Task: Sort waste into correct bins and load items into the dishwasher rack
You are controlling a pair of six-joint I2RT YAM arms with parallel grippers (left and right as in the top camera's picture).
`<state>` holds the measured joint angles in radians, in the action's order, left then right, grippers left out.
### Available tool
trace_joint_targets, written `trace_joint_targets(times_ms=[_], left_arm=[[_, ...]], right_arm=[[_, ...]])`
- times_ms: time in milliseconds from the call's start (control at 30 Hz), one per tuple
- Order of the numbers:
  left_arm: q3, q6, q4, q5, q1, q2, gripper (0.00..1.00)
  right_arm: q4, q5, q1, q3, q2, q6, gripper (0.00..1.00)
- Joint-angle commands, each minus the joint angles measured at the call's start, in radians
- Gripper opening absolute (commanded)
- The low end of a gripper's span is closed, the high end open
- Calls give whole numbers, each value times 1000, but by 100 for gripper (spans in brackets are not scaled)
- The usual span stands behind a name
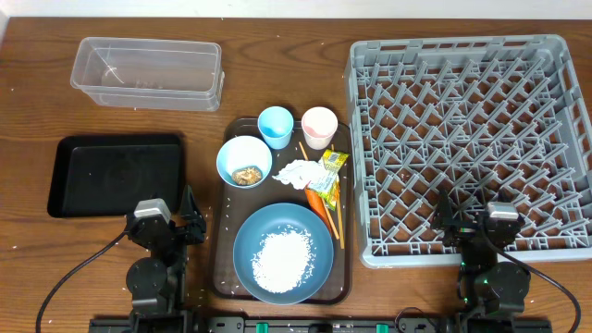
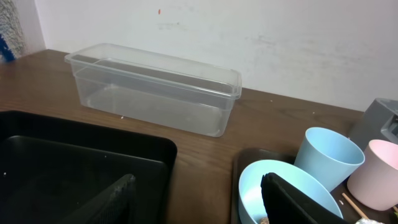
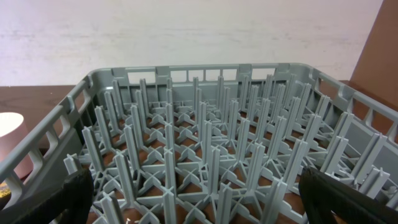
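Left gripper (image 2: 198,186), fingers partly apart, right gripper (image 3: 194,180), fingers wide apart

Rice (image 1: 282,259) on plate (image 1: 277,216), left of rack (image 1: 472,44)

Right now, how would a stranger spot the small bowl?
Left of the grey rack lies a brown tray. On its left side, beyond the blue plate, sits the light-blue bowl. Unlike the blue cup and pink cup nearby, it holds a brown lump.

A claw finger (image 2: 298,202) hides part of the bowl (image 2: 252,190); the pink cup (image 2: 376,174) is cropped.
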<state>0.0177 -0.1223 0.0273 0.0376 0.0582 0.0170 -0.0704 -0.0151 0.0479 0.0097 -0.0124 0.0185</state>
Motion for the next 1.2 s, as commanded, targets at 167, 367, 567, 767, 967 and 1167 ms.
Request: trace_joint_targets(times_ms=[167,367,567,767,967,1167], left_arm=[[-14,17,44,-30,5,2,64],[-14,17,44,-30,5,1,65],[-14,17,39,-30,5,1,64],[13,18,16,7,4,1,64],[126,86,39,7,4,23,64],[338,172,137,7,4,163,64]], right_arm=[[-1,-6,-10,-4,-2,0,99],[-1,-6,-10,-4,-2,0,99],[-1,-7,-10,-4,-2,-1,99],[100,-48,-9,-4,-2,-12,99],[248,-44,-9,6,-2,-12,99],[256,-13,-9,116,-24,-16,99]])
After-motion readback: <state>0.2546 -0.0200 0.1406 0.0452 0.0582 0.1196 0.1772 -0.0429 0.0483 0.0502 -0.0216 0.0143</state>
